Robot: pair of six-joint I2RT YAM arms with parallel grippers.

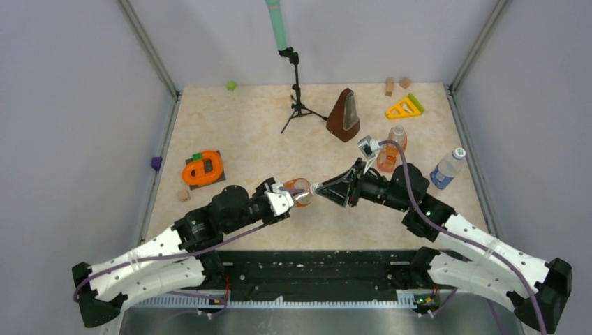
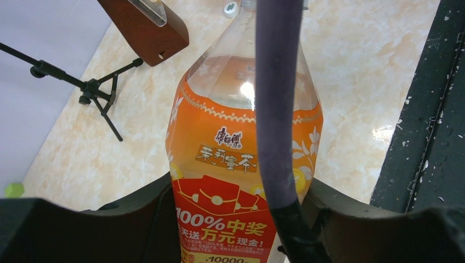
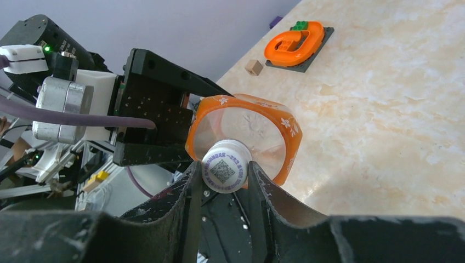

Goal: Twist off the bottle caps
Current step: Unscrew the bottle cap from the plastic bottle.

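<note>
I had the left end effector (image 1: 293,195) clamped around the labelled body of the orange tea bottle (image 2: 219,142). It was held off the surface (image 1: 244,125) with its neck pointing at the other arm, I judged so that the body could not spin. The right end effector (image 3: 225,174) was pinched on its white cap (image 3: 224,167), one finger touching each side and lined up with the neck for twisting. The second orange bottle (image 1: 393,150) and the blue-labelled clear bottle (image 1: 445,168) stood on the surface to the right.
</note>
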